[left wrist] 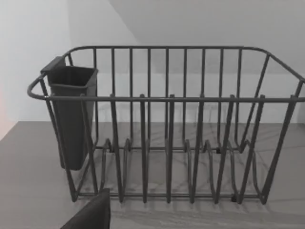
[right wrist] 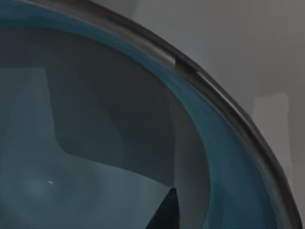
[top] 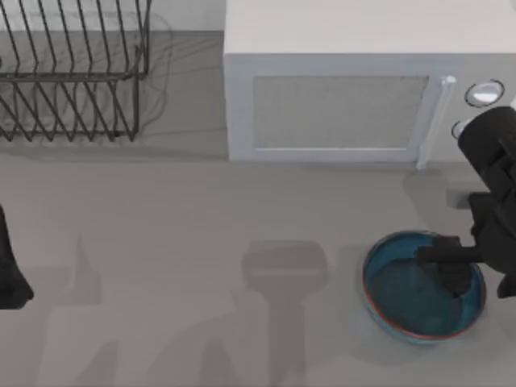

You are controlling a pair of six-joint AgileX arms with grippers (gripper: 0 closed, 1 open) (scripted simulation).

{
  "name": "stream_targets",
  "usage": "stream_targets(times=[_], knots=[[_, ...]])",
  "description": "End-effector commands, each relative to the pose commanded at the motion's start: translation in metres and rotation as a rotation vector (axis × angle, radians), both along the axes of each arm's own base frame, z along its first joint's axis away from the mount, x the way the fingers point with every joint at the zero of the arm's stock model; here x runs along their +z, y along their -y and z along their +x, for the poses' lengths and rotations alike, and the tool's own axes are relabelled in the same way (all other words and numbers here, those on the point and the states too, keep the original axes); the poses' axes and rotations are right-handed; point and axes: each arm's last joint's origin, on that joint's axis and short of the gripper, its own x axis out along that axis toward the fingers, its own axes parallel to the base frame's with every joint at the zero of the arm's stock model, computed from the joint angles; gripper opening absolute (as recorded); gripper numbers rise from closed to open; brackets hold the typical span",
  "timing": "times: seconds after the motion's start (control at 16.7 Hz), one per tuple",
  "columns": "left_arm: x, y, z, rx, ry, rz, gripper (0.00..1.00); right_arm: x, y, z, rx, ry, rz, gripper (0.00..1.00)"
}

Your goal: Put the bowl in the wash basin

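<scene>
Right tool (top: 450, 266) dips inside the blue bowl (top: 403, 302), in front of the microwave (top: 339, 97) on the worktop, probably for a rim grasp; finger state can't be told. Left arm parked.

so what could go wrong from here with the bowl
The right gripper hangs over the far-right part of the bowl, so a grasp on that glossy, shallow rim may slip or tip it. The microwave stands close behind the arm, so a lift could clip its handle.

Grey table (top: 161, 234), pale wall (left wrist: 28, 57) perhaps.
</scene>
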Motion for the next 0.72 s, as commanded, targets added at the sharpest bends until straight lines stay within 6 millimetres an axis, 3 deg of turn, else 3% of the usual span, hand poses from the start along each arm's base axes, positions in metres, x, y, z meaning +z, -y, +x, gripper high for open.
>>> stream_targets(times=[0.3,0.72], knots=[[0.0000,0.0000,0.0000,0.000,0.000,0.000,1.00,0.0000,0.0000,0.0000,0.000,0.000,0.000,0.02],[0.0000,0.0000,0.0000,0.000,0.000,0.000,1.00,0.0000,0.0000,0.0000,0.000,0.000,0.000,0.00]])
